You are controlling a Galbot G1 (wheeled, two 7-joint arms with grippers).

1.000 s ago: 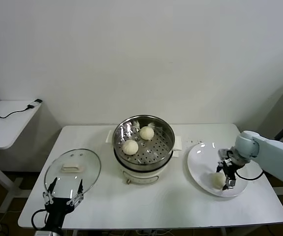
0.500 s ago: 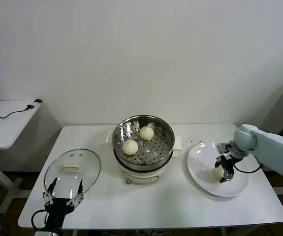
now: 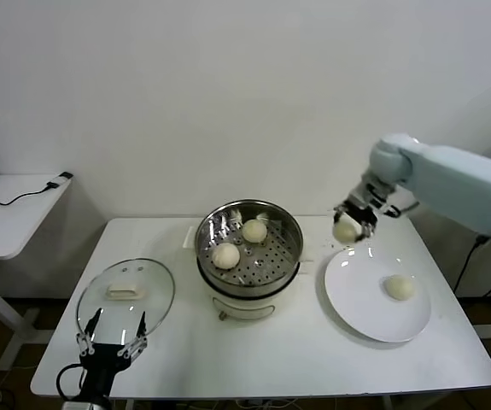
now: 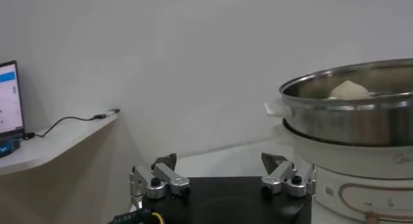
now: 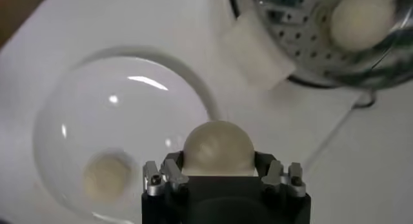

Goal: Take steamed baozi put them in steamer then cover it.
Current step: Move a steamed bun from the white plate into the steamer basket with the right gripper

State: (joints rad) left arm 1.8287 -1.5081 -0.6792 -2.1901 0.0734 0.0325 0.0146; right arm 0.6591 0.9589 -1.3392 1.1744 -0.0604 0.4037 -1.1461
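My right gripper (image 3: 349, 224) is shut on a cream-white baozi (image 3: 345, 230), lifted above the table between the plate and the steamer (image 3: 248, 243). In the right wrist view the held baozi (image 5: 217, 148) fills the gap between the jaws of my right gripper (image 5: 218, 162). Two baozi (image 3: 225, 254) (image 3: 254, 231) lie on the steamer's perforated floor. One more baozi (image 3: 400, 287) rests on the white plate (image 3: 356, 299). The glass cover (image 3: 126, 295) lies flat at the table's left. My left gripper (image 3: 111, 335) hangs open by the front edge below the cover, empty (image 4: 219, 168).
A side table (image 3: 10, 209) with a cable stands at far left. The steamer's white pot base (image 3: 249, 305) sits mid-table. Bare tabletop (image 3: 271, 359) runs along the front.
My right gripper closed on one baozi on the plate, then lifted it up and leftward toward the steamer. The other baozi stays on the plate. The left arm has not moved.
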